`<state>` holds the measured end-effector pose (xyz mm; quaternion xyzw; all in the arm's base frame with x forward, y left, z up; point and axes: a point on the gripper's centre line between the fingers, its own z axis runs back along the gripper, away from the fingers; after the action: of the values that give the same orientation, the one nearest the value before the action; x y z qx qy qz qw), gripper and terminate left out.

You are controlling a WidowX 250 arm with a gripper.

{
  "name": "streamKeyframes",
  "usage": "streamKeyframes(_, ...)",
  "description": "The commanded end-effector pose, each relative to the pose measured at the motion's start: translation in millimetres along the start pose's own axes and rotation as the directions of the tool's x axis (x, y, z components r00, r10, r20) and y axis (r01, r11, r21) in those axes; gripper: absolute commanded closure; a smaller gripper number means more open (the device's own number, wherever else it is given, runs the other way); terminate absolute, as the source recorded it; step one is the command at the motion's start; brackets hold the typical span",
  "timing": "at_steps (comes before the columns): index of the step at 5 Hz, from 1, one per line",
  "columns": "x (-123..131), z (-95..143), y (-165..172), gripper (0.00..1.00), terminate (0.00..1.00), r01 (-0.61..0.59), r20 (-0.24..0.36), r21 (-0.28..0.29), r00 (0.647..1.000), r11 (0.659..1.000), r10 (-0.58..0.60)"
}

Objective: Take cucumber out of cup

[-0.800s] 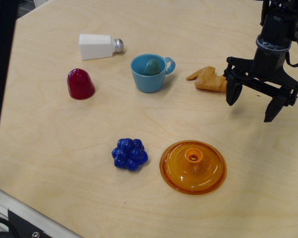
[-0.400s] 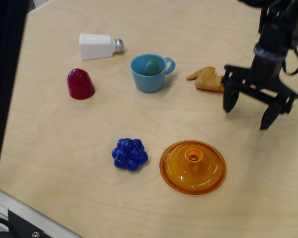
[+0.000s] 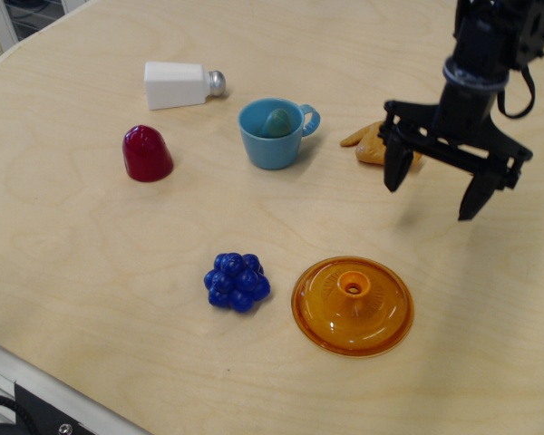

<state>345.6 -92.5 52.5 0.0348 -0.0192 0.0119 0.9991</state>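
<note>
The gripper point(image 3: 435, 184) has slid left toward the cup since the earlier frame. Nearest the camera lie an orange lid point(image 3: 353, 305) and blue berry cluster point(image 3: 237, 282); beyond them the cucumber point(image 3: 276, 122) sits inside the light blue cup point(image 3: 272, 136). A clean pick likely means centring above the mouth, descending straight. Jaws are spread wide, empty, touching nothing.

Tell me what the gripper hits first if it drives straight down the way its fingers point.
Probably bare table. The open gripper points down at empty wood right of the cup; the tan toy lies just behind the finger nearer the cup, but depth is unclear.
</note>
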Motion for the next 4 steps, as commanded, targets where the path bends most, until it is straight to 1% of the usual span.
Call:
streamKeyframes(1, -10.7, 48.7, 35.0, 0.00, 0.00, -0.258, 0.082, 0.004, 0.963, 0.966, 0.257)
streamKeyframes(2, -23.3, 55.9, 58.4, 0.00, 0.00, -0.447, 0.082, 0.028, 0.892, 0.894, 0.444)
streamKeyframes(3, -31.6, 53.2, 77.7, 0.00, 0.00, -0.573, 0.106, 0.001, 0.815, 0.819, 0.570)
streamKeyframes(4, -24.3, 47.2, 104.3, 0.00, 0.00, -0.604, 0.159, -0.023, 0.784, 0.796, 0.600)
